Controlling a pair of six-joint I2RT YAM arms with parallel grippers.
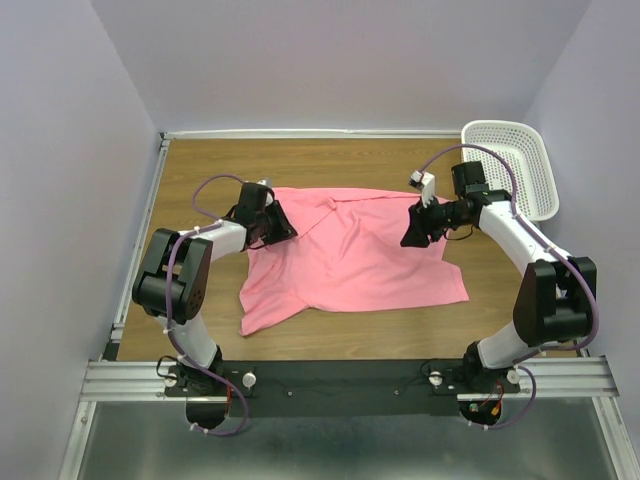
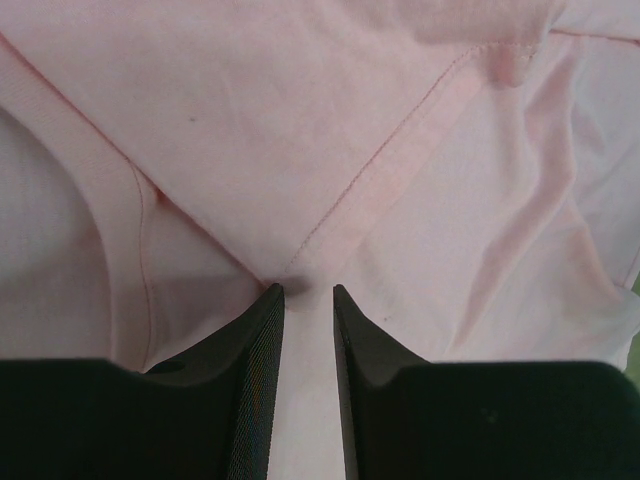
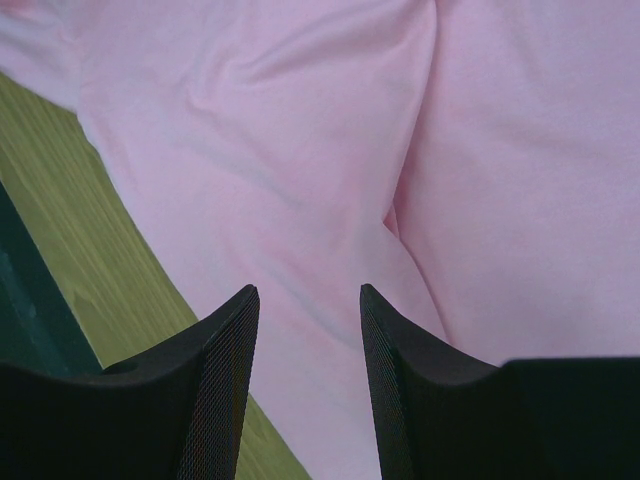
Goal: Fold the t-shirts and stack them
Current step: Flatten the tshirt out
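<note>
No legible text, label, brand, number or sign — in any of the three views

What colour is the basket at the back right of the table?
White plastic mesh; the basket shows only in the top view.

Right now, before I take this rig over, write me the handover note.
Left gripper: jaws narrow, empty, just over a hemmed fold of the t-shirt at its left side.
Right gripper: open over the shirt's right edge, holding nothing.
Things: the one shirt in view lies spread and rumpled on the table; the white basket sits at the far right corner.
Done: no finished fold, no stack.
Left: fold it, then stack.
</note>
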